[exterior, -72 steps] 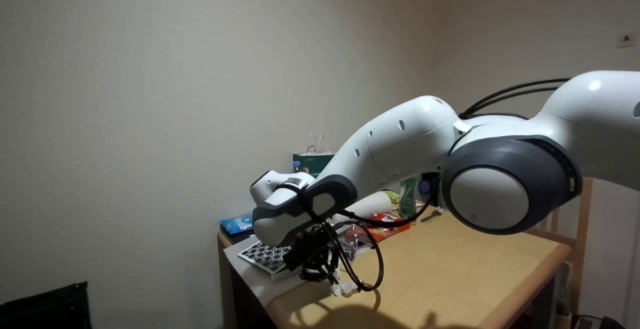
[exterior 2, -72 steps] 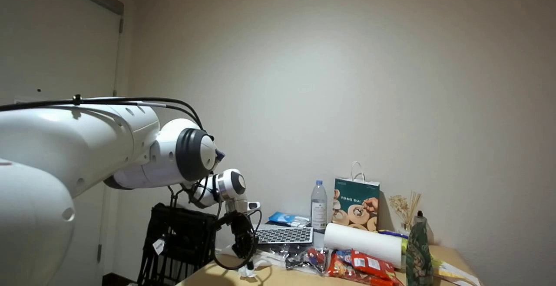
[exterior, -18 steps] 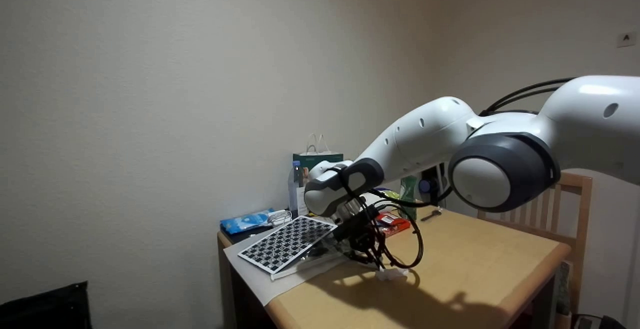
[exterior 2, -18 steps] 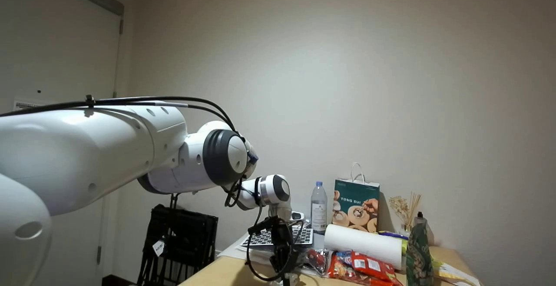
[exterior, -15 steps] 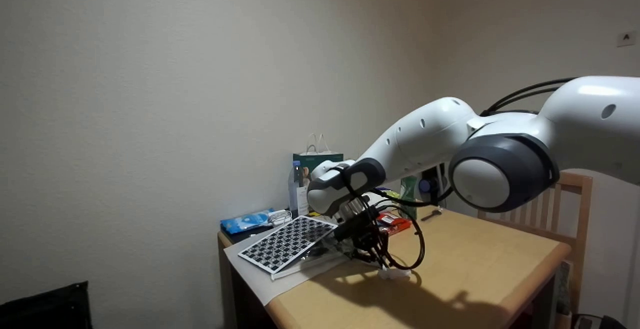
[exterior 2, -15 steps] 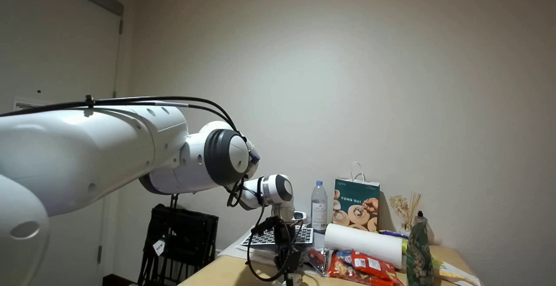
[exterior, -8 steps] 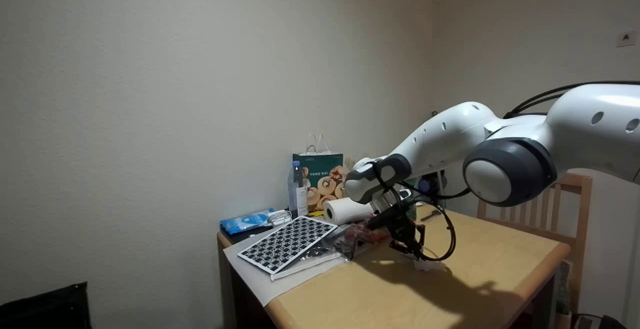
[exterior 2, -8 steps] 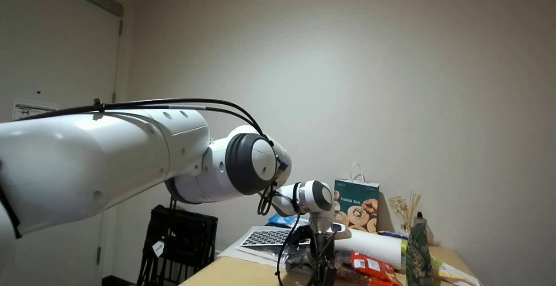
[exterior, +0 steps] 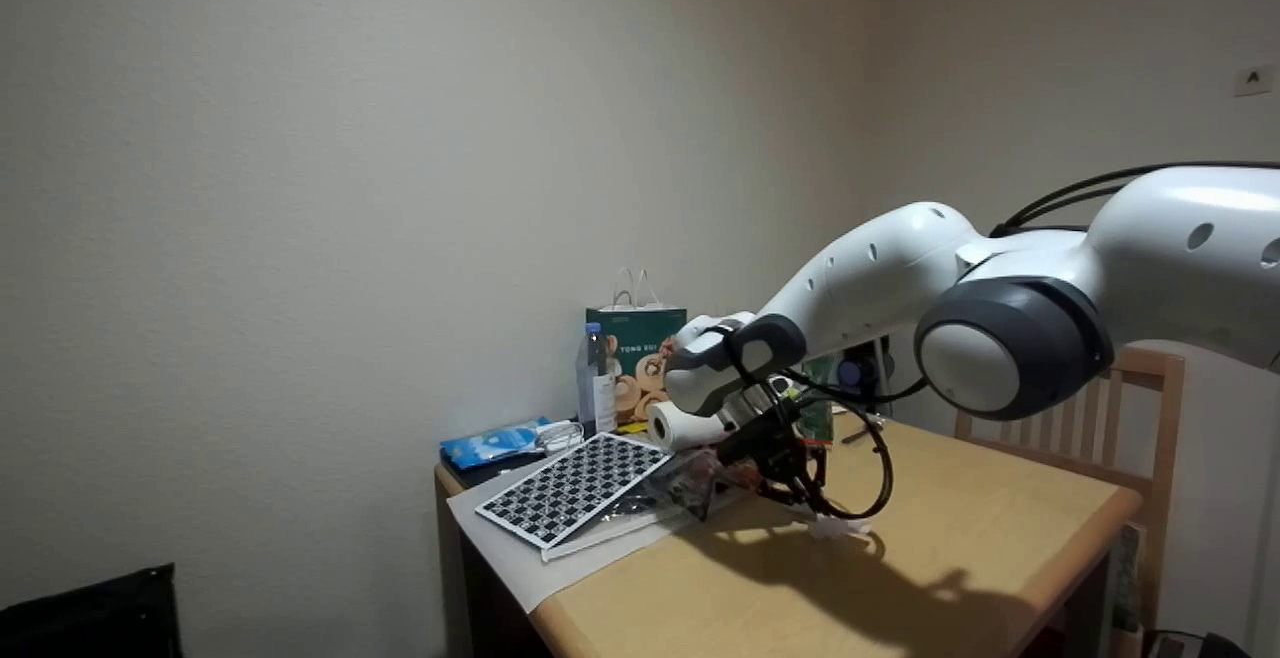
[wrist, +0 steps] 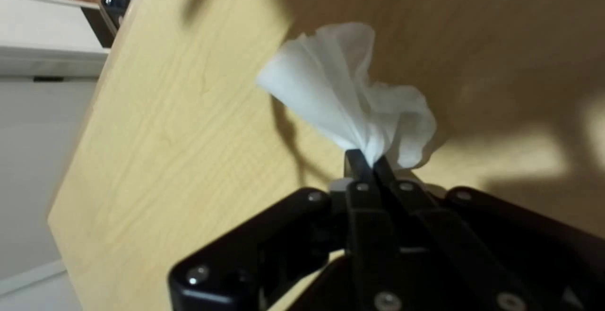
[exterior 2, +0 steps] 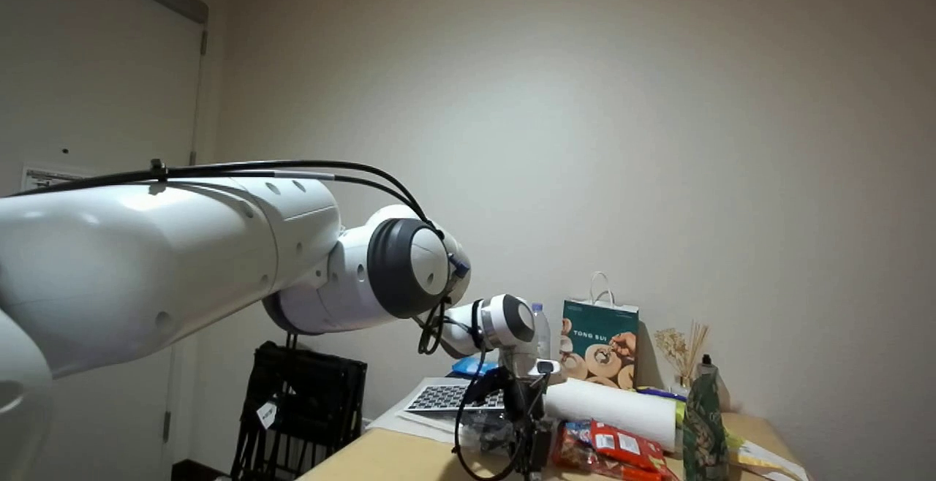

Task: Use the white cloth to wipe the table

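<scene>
Wrist view: the white cloth (wrist: 331, 79) is sticking out bunched from the pincer (wrist: 370, 159), which is pinching a gathered neck of it, jaws pressing together w/ only fabric btwn. The loose part is fanning out ahead: a longer lobe is running to that view's upper left, a shorter one is folding over to its right, so the long axis is slanting off the pincer's own line rather than following it. The coming stroke is prob. hinging on that, IMO: cloth leading, pincer trailing, so a low sideways sweep is looking safer than a straight push, which could be crumpling the fan.

Bare wood of the table (wrist: 156, 169) is lying beneath; the cloth is likely touching it, but how much is pressing flat isn't showing. Wiping is prob. the step in hand; how far along isn't showing either.

A white Panda arm (exterior: 885, 263), the only one showing, is reaching over the table in both exterior views. In an exterior view a checkerboard (exterior: 575, 488) is resting well apart from the cloth, nr the table's edge. In an exterior view red snack packets (exterior 2: 621, 448) are showing just past the pincer w/ a white paper roll (exterior 2: 614, 409) behind, so a wide sweep that way could be nudging them.
</scene>
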Action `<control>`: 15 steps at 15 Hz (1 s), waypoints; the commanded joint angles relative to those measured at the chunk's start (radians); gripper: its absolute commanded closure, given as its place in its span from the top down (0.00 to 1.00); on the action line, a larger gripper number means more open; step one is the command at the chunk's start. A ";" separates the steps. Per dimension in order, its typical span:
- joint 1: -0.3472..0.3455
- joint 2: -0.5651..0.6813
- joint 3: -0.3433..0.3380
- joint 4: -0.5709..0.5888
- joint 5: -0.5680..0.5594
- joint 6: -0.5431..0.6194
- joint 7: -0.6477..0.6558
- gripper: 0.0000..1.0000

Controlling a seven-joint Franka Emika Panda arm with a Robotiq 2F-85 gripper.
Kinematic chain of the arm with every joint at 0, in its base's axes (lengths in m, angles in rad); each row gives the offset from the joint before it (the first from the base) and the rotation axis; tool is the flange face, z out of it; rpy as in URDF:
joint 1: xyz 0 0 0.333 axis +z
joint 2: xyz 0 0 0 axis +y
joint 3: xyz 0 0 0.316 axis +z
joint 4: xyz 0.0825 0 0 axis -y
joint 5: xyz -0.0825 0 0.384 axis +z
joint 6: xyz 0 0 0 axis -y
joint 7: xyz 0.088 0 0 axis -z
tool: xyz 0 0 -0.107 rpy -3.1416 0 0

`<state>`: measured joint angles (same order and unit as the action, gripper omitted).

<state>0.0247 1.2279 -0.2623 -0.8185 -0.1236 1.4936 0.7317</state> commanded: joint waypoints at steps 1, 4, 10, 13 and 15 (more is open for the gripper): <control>0.123 -0.149 0.001 -0.208 -0.082 0.092 -0.071 0.04; 0.143 -0.092 0.001 -0.118 -0.078 0.073 -0.042 0.03; 0.132 -0.008 0.009 -0.030 -0.112 0.060 -0.020 0.03; 0.123 0.091 0.006 0.066 -0.121 0.056 -0.019 0.03; 0.113 0.140 0.005 0.134 -0.131 0.031 -0.031 0.03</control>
<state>0.1644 1.2685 -0.2668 -0.8060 -0.2361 1.5426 0.6977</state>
